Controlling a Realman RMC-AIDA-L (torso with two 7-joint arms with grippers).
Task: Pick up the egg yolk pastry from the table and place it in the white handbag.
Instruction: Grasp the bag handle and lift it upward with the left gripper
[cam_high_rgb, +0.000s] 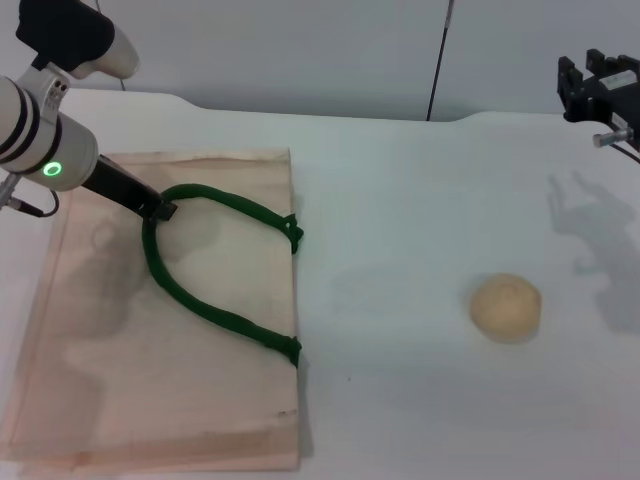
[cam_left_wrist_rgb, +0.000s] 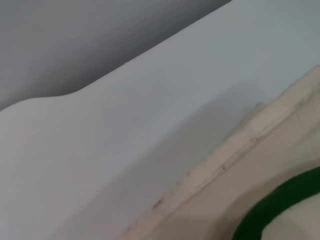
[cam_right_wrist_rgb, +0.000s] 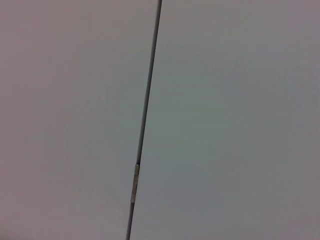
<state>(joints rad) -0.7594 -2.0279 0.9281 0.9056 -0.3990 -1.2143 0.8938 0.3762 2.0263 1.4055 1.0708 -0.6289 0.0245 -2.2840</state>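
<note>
- Pastry position first: the egg yolk pastry (cam_high_rgb: 506, 307) sits alone on the white table (cam_high_rgb: 400, 200), toward the right-hand edge and somewhat nearer the front edge than the back, well apart from everything else.
- The white handbag (cam_high_rgb: 100, 400) lies flat along the left side of the table, its dark green rope handle (cam_high_rgb: 210, 310) looped on top, with the mouth edge facing the pastry.
- Our left gripper (cam_high_rgb: 160, 208) is down on the bag at the top of the handle loop; it looks to be pinching the rope, but its tip is too small and dark for us to tell how far it is open.
- Our right gripper (cam_high_rgb: 598, 85) hangs high at the back right corner, holding nothing; its fingers are apart, but we cannot make them out well enough to judge how wide their spread is.
- The relation that matters: the pastry lies forward of the right gripper, toward the front edge and slightly inward, and the right arm is clearly the nearer one. We judge the dome has no long axis, so any approach angle should serve.
- Hidden: the right wrist view shows only blank wall and a thin dark line; the left wrist view shows the bag's seam (cam_left_wrist_rgb: 220, 165) and a bit of green rope, no fingers.
</note>
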